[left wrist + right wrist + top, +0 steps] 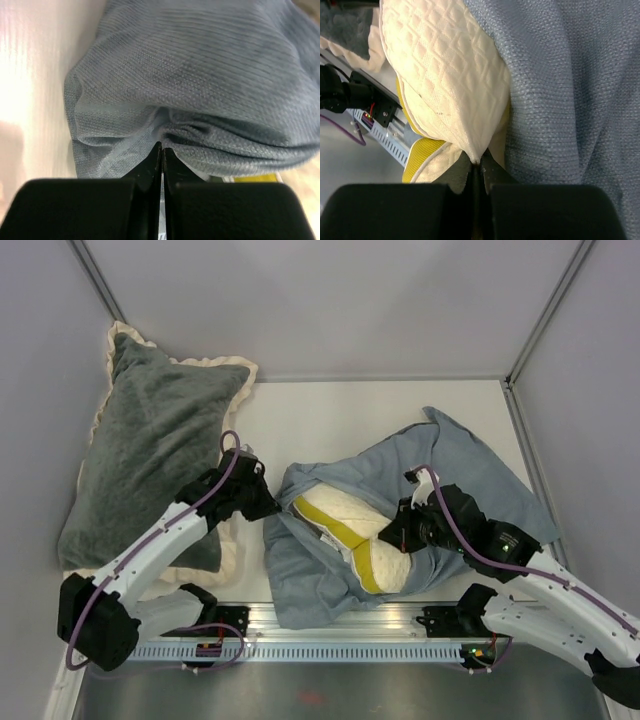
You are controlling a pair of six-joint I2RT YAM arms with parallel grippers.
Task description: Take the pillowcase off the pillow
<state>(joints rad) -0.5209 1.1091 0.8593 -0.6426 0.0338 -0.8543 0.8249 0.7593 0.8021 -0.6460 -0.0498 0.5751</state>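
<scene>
On the white table [330, 420], a dark grey plush pillow [150, 440] with a cream ruffle lies at the far left. The limp grey-blue cloth pillowcase [450, 455] sprawls centre-right, bunched around the cream-white quilted pillow [345, 510], whose yellow-green-banded end pokes out toward the near edge. The left gripper [161, 147] is pinched tight on a pillowcase fold; the right gripper [476, 162] is clamped on the pillow's quilted corner.

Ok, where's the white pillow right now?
In the overhead view the pillow lies near the front edge of the table, half out of the blue pillowcase, pinched by the right gripper.
</scene>
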